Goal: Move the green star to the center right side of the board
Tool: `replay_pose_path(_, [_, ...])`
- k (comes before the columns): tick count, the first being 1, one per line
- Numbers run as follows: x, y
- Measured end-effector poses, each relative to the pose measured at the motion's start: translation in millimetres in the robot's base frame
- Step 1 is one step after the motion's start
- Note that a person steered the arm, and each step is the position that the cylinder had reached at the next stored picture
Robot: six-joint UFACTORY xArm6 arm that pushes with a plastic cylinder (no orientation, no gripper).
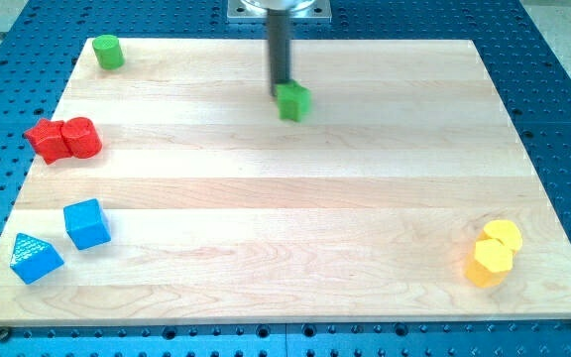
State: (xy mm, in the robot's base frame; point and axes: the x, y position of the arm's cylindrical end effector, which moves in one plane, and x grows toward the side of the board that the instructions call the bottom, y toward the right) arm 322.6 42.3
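Note:
A small green block [292,101], blurred and roughly star-shaped, lies on the wooden board [295,208] at the upper middle. My dark rod comes down from the view's top, and my tip [281,95] touches the block's upper left edge. A second green block, a cylinder [108,52], stands in the board's top left corner, far from my tip.
A red star [44,139] and a red rounded block [82,138] touch each other at the left edge. A blue cube [87,223] and a blue triangle [35,258] lie at the bottom left. Two yellow blocks [503,236] [490,263] sit together at the bottom right.

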Motion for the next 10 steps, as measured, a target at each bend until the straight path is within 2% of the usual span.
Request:
replay_pose_path(1, [24.1,52.9])
replay_pose_path(2, [-14.6,11.6])
replay_pose_path(3, [20.9,-38.2])
replay_pose_path(4, [36.2,-3.8])
replay_pose_path(5, [36.3,62.9])
replay_pose_path(8, [28.4,63.5])
replay_pose_path(9, [25.8,91.1])
replay_pose_path(10, [26.3,143.4])
